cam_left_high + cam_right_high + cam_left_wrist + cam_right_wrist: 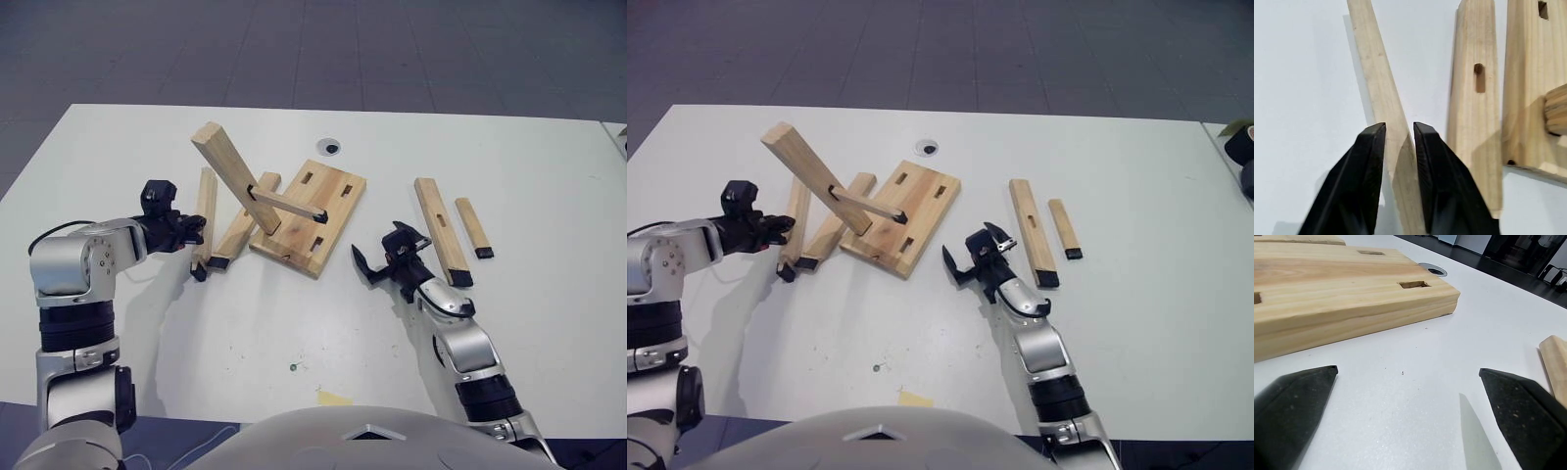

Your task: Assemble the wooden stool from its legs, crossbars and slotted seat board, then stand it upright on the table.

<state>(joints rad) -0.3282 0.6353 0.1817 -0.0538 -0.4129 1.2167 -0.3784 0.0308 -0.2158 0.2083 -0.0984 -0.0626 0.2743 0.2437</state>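
The middle of a thin wooden strip (207, 201) is partly hiding behind the left gripper (198, 238), which is opening over it. The strip's long axis is running away from the robot. Just beside it a slotted leg (238, 223) is lying flat on the desk (549, 176). On the seat board (328, 211) another leg (230, 171) is leaning up and left, with a crossbar (291, 207) poking through it. The right gripper (382, 251) is sitting spread apart, just right of the board.

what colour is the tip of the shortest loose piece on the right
Black tip on the pale short piece; clearest in the left eye view.
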